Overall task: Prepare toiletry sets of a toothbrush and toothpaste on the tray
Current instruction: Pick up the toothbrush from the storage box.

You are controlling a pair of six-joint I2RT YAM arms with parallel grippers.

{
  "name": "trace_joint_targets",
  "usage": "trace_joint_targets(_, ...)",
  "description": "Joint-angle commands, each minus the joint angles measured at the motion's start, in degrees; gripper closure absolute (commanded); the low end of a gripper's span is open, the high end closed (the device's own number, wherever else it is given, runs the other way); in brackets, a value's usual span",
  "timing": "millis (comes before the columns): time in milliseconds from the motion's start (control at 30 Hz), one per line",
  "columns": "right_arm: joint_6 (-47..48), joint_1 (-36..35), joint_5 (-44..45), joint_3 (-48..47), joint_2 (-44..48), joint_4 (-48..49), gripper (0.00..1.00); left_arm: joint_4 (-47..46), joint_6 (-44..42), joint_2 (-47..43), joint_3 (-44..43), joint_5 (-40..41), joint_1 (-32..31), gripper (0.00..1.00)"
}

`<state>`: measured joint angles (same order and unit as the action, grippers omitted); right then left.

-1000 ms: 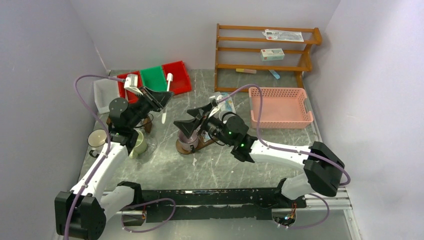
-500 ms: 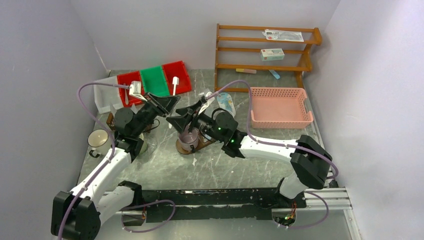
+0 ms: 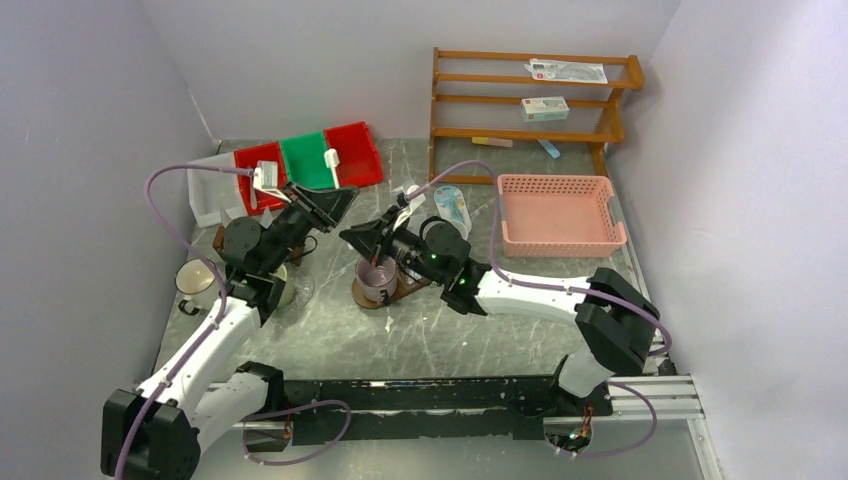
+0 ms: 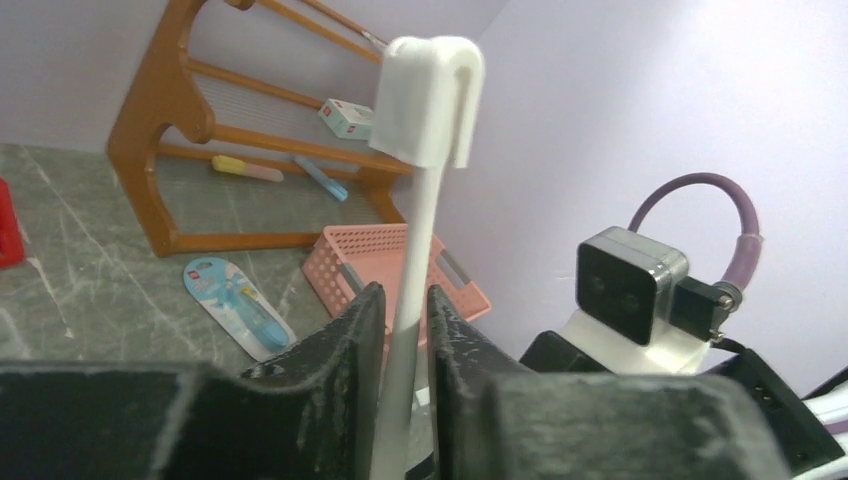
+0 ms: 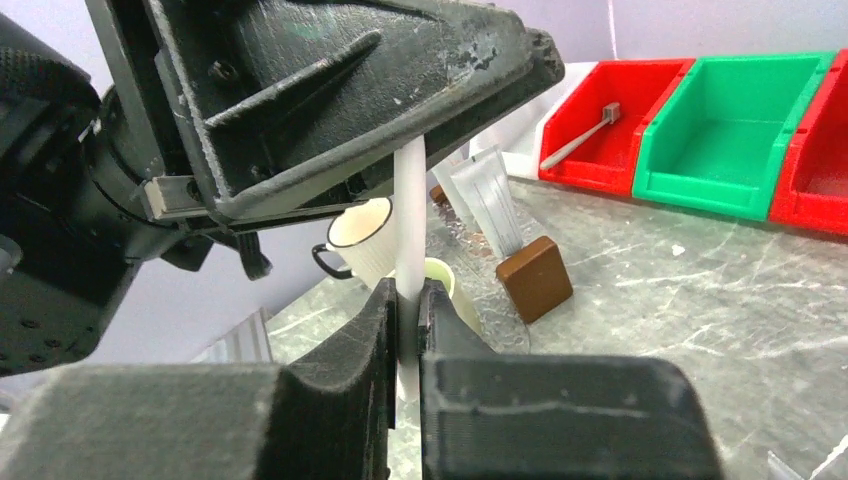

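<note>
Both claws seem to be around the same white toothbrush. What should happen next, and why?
Probably the left gripper should let go. The toothbrush is pinched by the right gripper, and the left one is already opening, so the right arm can soon carry it off alone. Once freed, the right arm, which is closer to the mug, could likely lower it in.

Slim white toothbrush, capped head up, is standing upright mid-air btwn left claw & right claw. Mug is sitting on one end of dark brown tray, mid-counter.
</note>
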<state>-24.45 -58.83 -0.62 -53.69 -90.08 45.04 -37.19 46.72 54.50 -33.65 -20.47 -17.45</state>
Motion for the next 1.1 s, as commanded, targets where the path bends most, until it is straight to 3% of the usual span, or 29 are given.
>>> trace_joint_targets(0, 3.9, -0.3, 0.4, 0.0, 1.5, -1.2, 0.99, 6.0, -5.4, -0.3, -4.7, -3.5, -0.7, 0.66)
trace_joint_targets(167, 6.7, -0.3, 3.7, 0.8, 2.7, -2.7, 1.00, 17.8, -11.6, -1.4, -9.6, -0.8, -0.7, 0.52)
trace_joint_targets(400, 8.7, -0.3, 5.4, 1.5, 3.6, -3.2, 1.00, 28.6, -17.5, -2.5, -13.8, 4.8, -0.7, 0.54)
trace_joint_targets(733, 12.2, -1.3, 7.5, 0.3, 2.6, -5.5, 1.00, 29.6, -18.7, -2.0, -15.2, 4.2, -0.7, 0.60)
trace_joint_targets(867, 15.3, -2.6, 10.6, -0.3, 2.1, -6.6, 1.00, 31.8, -19.7, -1.8, -16.3, 5.2, -0.7, 0.68)
trace_joint_targets(1067, 19.9, -4.1, 15.0, -1.3, 1.3, -7.4, 1.00, 33.1, -19.9, -1.8, -16.8, 6.0, -0.7, 0.94)
